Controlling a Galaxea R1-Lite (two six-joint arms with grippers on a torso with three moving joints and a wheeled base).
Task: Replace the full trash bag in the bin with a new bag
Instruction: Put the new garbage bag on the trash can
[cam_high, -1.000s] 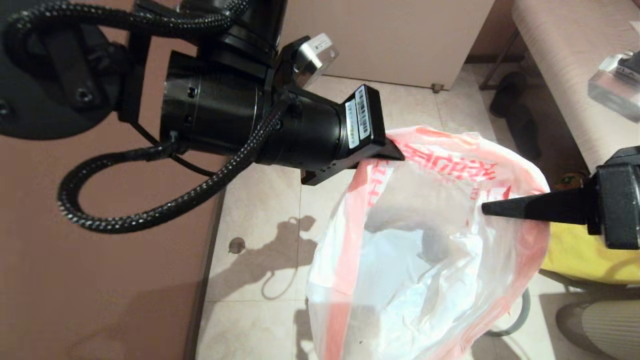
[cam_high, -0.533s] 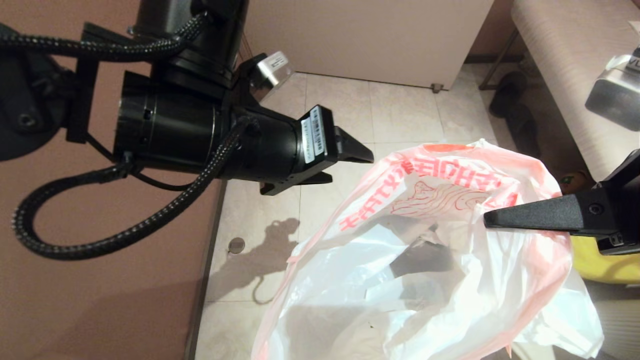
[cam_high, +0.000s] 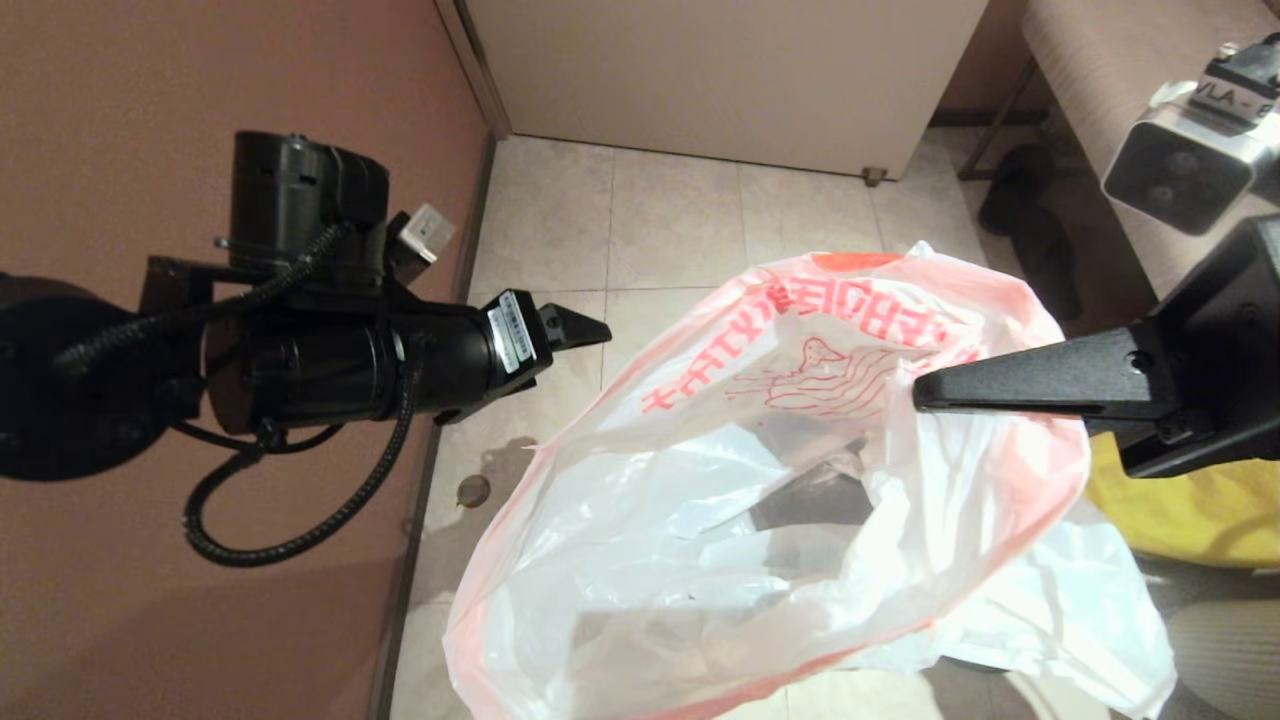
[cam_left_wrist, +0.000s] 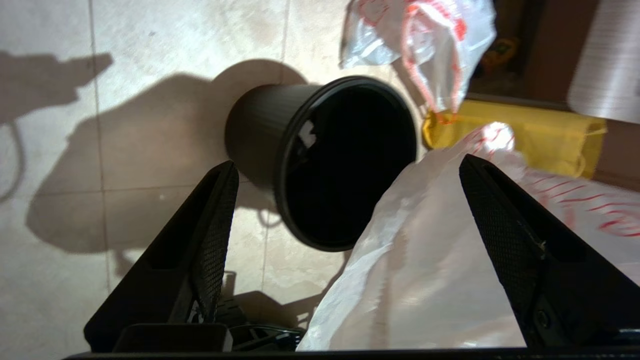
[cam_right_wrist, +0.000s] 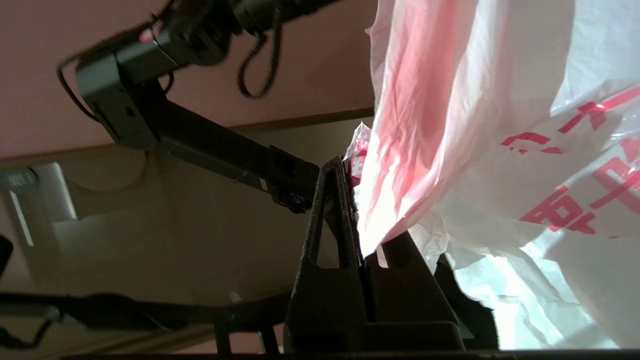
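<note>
Between the two grippers hangs the new bag (cam_high: 760, 500), its mouth gaping toward the head camera. The right gripper (cam_high: 925, 390) is clamped on the pink-red hem at its own tip, so the film drapes down and away from that one pinch. The left gripper (cam_left_wrist: 345, 170) stands with jaws spread wide and nothing between them, off to the far side of the bag from the right gripper and apart from the hem. Below its open jaws sits the bin (cam_left_wrist: 345, 160), black and unlined – the full trash bag (cam_left_wrist: 425, 45) appears to lie just beyond it, though that part is crumpled and hard to read. To do this step well, the left gripper should take the free hem opposite the right's pinch, then both lower the stretched mouth squarely over the rim.
</note>
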